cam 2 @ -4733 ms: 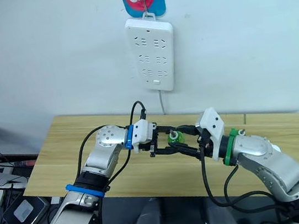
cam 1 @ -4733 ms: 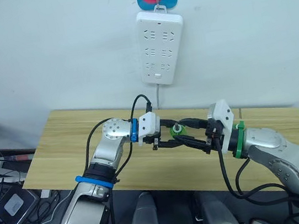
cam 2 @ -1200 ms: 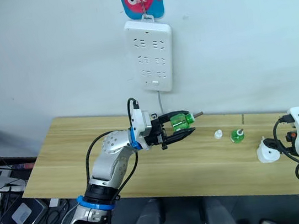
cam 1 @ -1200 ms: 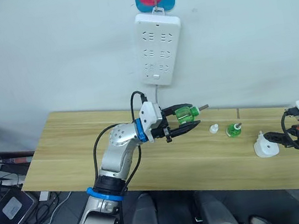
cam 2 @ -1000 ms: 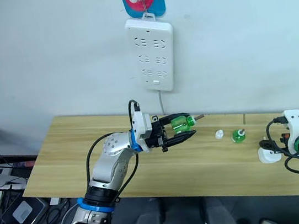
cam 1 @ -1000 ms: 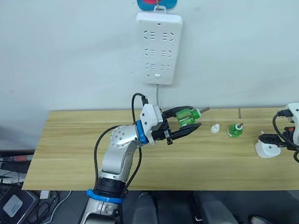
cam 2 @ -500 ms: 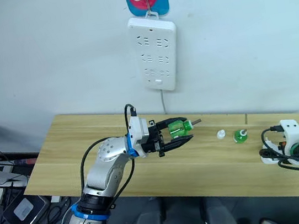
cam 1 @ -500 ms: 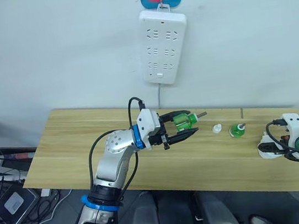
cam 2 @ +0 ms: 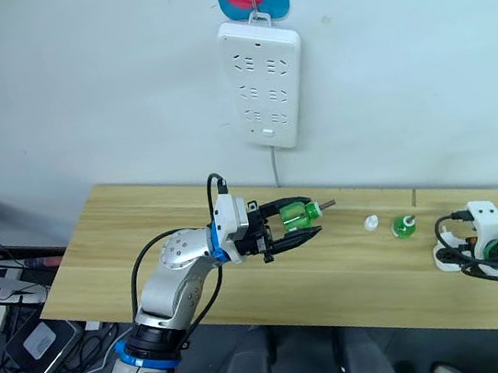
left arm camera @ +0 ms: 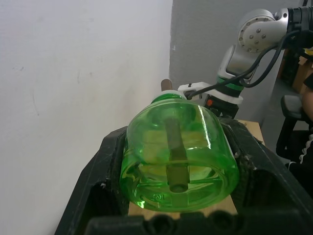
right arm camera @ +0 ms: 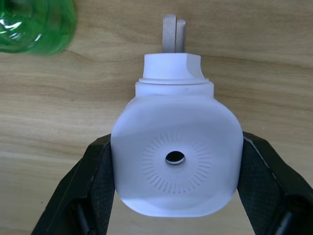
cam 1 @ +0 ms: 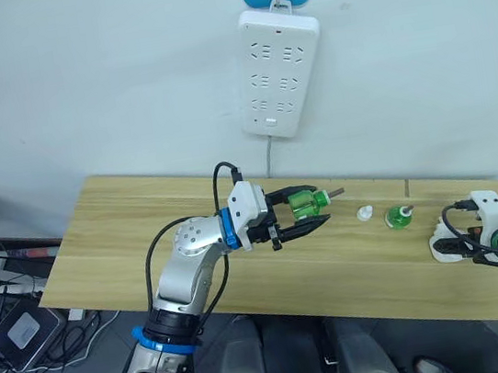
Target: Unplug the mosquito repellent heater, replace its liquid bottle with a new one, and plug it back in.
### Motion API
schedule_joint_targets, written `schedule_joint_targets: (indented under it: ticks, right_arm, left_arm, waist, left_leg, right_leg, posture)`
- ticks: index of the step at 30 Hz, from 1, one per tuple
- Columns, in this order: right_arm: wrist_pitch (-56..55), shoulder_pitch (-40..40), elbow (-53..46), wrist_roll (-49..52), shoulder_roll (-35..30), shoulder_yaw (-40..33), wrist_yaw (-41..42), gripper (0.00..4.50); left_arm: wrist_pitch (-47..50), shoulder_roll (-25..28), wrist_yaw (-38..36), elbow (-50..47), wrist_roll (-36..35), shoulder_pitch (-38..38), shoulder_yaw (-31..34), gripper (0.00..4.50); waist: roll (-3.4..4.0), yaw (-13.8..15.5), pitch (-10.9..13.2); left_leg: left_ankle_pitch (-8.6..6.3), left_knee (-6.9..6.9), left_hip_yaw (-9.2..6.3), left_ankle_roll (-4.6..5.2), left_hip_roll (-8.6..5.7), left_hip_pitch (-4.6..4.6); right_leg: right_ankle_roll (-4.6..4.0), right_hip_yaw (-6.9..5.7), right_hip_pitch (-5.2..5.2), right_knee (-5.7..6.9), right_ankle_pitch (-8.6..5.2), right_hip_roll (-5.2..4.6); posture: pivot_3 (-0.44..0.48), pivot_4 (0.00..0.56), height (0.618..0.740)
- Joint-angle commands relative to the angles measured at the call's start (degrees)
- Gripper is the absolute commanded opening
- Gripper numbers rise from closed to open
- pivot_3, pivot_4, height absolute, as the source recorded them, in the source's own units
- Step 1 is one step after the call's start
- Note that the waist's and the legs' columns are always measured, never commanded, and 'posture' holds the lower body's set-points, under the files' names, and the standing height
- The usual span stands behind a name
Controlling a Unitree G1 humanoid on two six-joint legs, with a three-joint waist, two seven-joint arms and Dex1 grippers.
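Left eye view: 2 green bottles [cam 1: 306, 204], 1 heater [right arm camera: 175, 156], 1 cap [cam 1: 362, 214].

Second green bottle [right arm camera: 34, 24] cut off by right wrist view's edge; heater [cam 1: 445, 247] in plain view between right gripper's fingers.

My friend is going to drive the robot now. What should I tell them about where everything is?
Left gripper: shut on a green bottle, held on its side above the table, wick out.
Right gripper: fingers on both sides of the mosquito repellent heater, which lies on the table's right end, unplugged; whether it grips is unclear.
Another green bottle and a small white cap stand between the arms.
Left: fit a bottle into the heater, then plug it into the power strip on the wall.
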Motion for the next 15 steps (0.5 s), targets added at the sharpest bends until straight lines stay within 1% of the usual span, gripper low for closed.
schedule_joint_targets:
  ticks: [1,4,6,8,10,12,14,15]
  right_arm:
    - [2.3,2.2,-4.3,0.9,-3.1,-4.1,3.2,2.98]
    - [8.5,4.2,-9.5,6.0,-7.2,-10.1,8.8,2.98]
    - [15.8,4.4,-12.0,13.0,-8.9,-16.3,14.2,2.98]
    - [20.9,4.9,-13.5,22.6,-10.5,-22.6,19.7,2.98]
    - [21.9,5.9,-11.4,35.3,-13.3,-26.4,21.8,2.98]
    - [21.9,5.5,-7.7,47.6,-15.9,-27.2,19.8,2.98]
    - [21.2,4.2,-4.6,59.0,-18.1,-25.4,15.2,2.98]
    - [19.0,5.2,-4.6,64.7,-19.2,-24.0,12.0,2.98]
  left_arm:
    - [-1.0,-0.3,-1.1,-1.0,-1.3,-0.4,-0.2,2.28]
    - [-1.1,-0.3,-3.0,-0.6,-2.3,-0.6,-0.2,2.28]
    - [-1.6,0.0,-4.9,-0.7,-2.7,-0.4,-0.6,2.28]
    - [-2.1,0.0,-6.7,-0.6,-3.2,0.1,-1.2,2.28]
    - [-2.4,-0.5,-7.8,-0.6,-3.6,0.5,-1.6,2.28]
    - [-2.3,-1.1,-8.3,-0.9,-4.1,0.6,-2.1,2.28]
    - [-2.7,-2.0,-8.4,-0.7,-3.9,0.2,-2.8,2.28]
    - [-3.4,-2.4,-8.6,-0.1,-3.4,0.1,-3.2,2.28]
  waist:
    - [0.11,0.0,0.1]
    - [0.40,0.0,0.2]
    - [0.41,-0.1,0.2]
    - [0.40,-0.2,0.2]
    - [0.40,-0.1,0.2]
    - [0.37,-0.1,0.3]
    - [0.36,-0.1,0.3]
    - [0.36,-0.2,0.3]
  left_leg:
    - [0.00,0.00,-0.01,0.00,-0.01,-0.01]
    - [0.00,-0.02,0.03,0.00,-0.03,-0.13]
    - [0.00,-0.02,0.07,0.00,-0.04,-0.25]
    - [0.00,-0.02,0.10,0.00,0.01,-0.29]
    - [0.00,-0.03,0.10,0.00,0.05,-0.30]
    - [-0.01,-0.03,0.14,0.02,0.04,-0.33]
    - [-0.04,0.01,0.25,0.06,0.03,-0.38]
    - [-0.05,0.07,0.29,0.10,0.02,-0.42]
  right_leg:
    - [0.00,0.00,-0.01,-0.01,0.00,0.00]
    - [0.01,0.02,-0.11,-0.02,0.00,-0.02]
    - [0.03,0.04,-0.24,-0.01,0.01,-0.03]
    - [0.03,0.03,-0.31,0.00,0.02,-0.01]
    - [0.03,-0.03,-0.30,0.00,0.02,0.02]
    - [0.03,-0.03,-0.29,-0.04,0.02,0.02]
    - [0.08,0.04,-0.30,-0.11,0.05,-0.01]
    - [0.14,0.08,-0.30,-0.16,0.09,-0.01]
  posture:
    - [0.259,0.353,0.740]
    - [0.240,0.351,0.740]
    - [0.233,0.351,0.740]
    - [0.216,0.348,0.740]
    - [0.203,0.345,0.740]
    - [0.188,0.345,0.740]
    - [0.178,0.345,0.740]
    - [0.178,0.345,0.740]
